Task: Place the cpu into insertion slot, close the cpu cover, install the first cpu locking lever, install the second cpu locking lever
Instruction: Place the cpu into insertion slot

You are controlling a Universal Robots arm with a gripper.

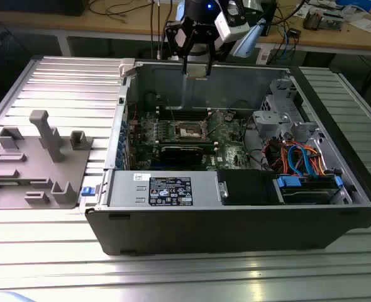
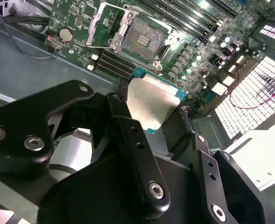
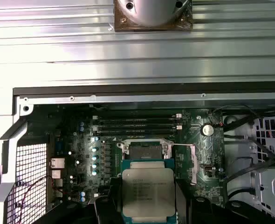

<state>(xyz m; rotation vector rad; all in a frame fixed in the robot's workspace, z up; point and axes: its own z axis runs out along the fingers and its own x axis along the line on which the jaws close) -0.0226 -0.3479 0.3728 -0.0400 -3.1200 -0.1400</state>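
Observation:
My gripper hangs over the back wall of the open computer case, shut on the cpu, a flat silver-topped square chip with a green edge, also seen in the first wrist view. Black fingers press on two opposite sides of the chip. Below it on the motherboard lies the insertion slot, with a dark centre and a pale rim. The cpu cover is swung up and open beside the slot. The held chip hides part of the slot in the first wrist view.
The case lies on its side on a ribbed metal table. A power supply lines its front and a drive cage with coloured cables its right. Memory slots run beside the socket. A grey fixture stands at the exterior view's left.

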